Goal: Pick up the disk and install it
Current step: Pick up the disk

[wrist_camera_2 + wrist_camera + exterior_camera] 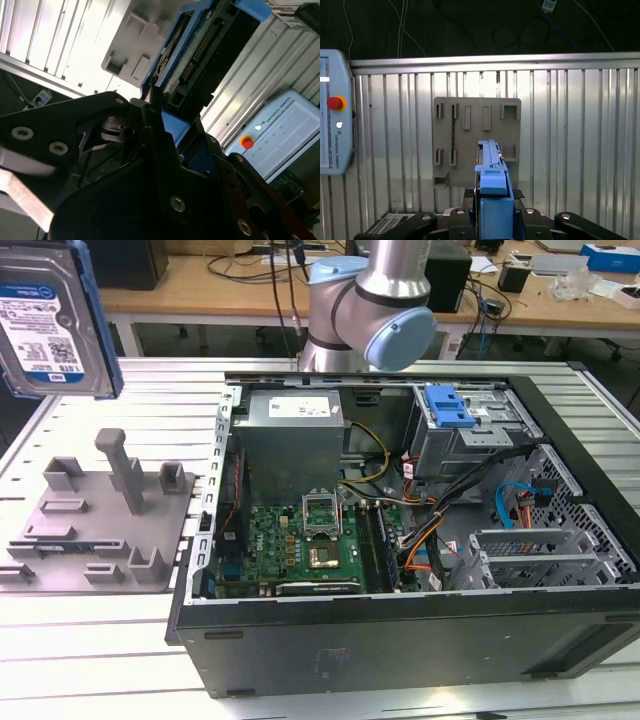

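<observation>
- Ribbed table (100, 660) carries the tray (60, 540) and open computer case (400, 635).
- My pincer (493, 195) clenches the disk (50, 325) by its blue bracket (175, 127), high above the tray, probably so it clears the posts (125, 470).

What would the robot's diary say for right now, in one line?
gripper: shut on disk | disk: held in air over fixture tray | computer case: open, disk not yet in

Exterior view's edge cuts off the disk (50, 325)
</observation>
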